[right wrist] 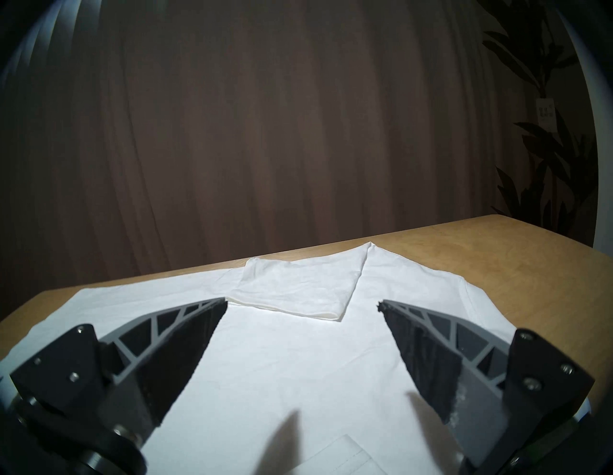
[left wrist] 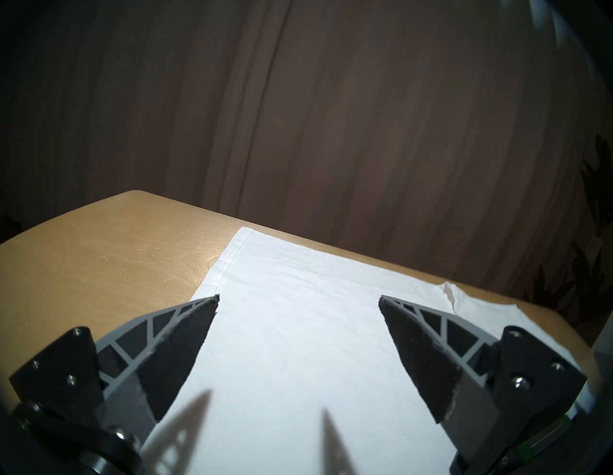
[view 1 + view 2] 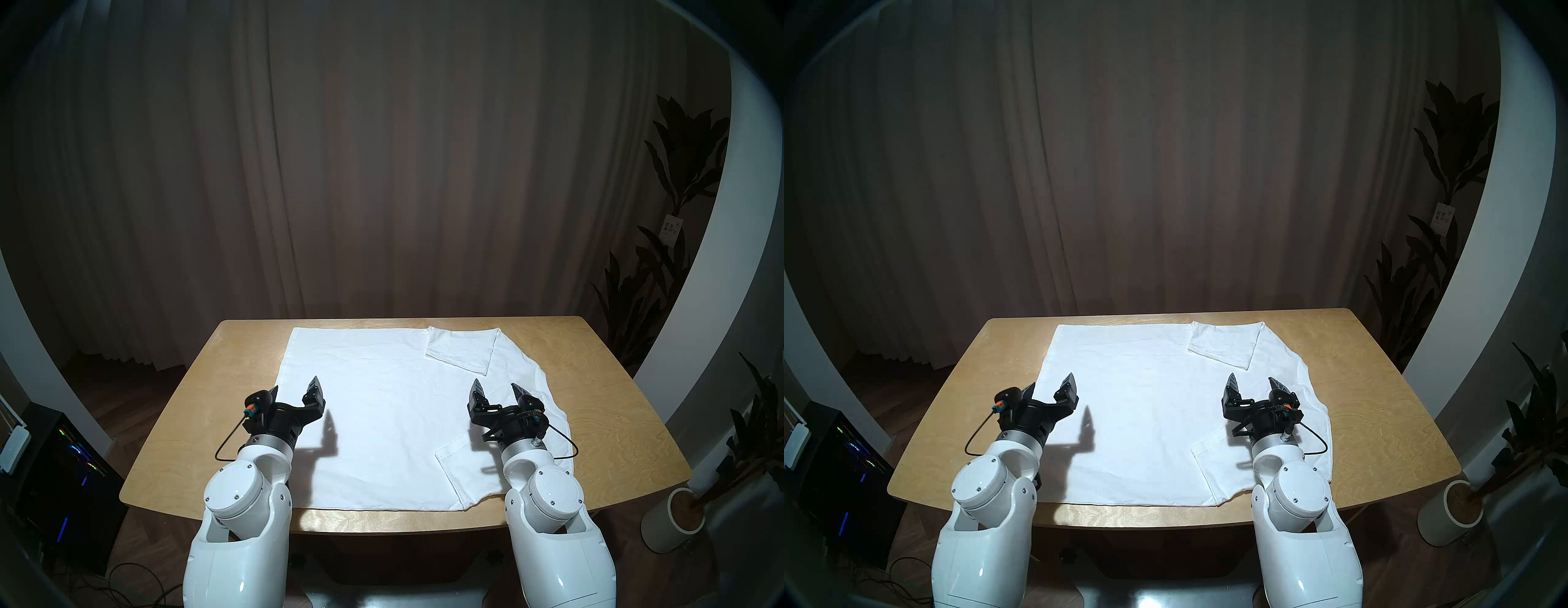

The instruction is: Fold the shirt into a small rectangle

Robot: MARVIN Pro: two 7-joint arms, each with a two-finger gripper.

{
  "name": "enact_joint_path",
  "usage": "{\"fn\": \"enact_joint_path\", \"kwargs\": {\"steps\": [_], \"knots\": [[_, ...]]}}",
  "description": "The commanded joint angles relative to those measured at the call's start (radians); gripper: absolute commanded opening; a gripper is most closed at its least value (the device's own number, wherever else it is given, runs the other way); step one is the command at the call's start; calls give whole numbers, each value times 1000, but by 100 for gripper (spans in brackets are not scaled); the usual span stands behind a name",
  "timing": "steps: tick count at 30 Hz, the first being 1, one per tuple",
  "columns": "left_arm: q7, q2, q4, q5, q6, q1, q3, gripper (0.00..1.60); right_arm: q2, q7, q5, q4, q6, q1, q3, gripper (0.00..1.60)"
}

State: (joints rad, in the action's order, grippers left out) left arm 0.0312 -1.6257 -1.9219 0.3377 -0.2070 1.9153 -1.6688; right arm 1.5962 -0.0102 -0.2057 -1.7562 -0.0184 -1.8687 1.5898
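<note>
Both jaws stand spread and empty: from the head views, the left gripper (image 3: 297,388) and right gripper (image 3: 496,388) hover over the shirt (image 3: 382,407), which lies flat on the table (image 3: 178,424), neckline toward the robot's right, hem left, both sleeves folded inward. Left wrist view shows the stitched hem (image 2: 229,262) running away. Right wrist view shows the far sleeve (image 1: 298,292) folded in.
</note>
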Motion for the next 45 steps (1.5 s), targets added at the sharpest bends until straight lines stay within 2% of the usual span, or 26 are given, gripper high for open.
{"fn": "enact_joint_path", "kwargs": {"steps": [1,17,29,38,45], "knots": [[-1,-26,-84,146,-73,19,-49,160,17,18,-124,-53,37,2,20,160],[20,-63,-159,427,-262,104,-110,160,38,50,-429,-159,182,-43,73,160],[22,-89,-201,609,-366,154,-145,160,59,67,-666,-248,312,-83,126,160],[1,-120,-250,763,-436,192,-206,160,78,87,-854,-296,444,-101,184,160],[-64,-140,-289,889,-490,227,-228,160,84,127,-970,-337,545,-107,235,160]]}}
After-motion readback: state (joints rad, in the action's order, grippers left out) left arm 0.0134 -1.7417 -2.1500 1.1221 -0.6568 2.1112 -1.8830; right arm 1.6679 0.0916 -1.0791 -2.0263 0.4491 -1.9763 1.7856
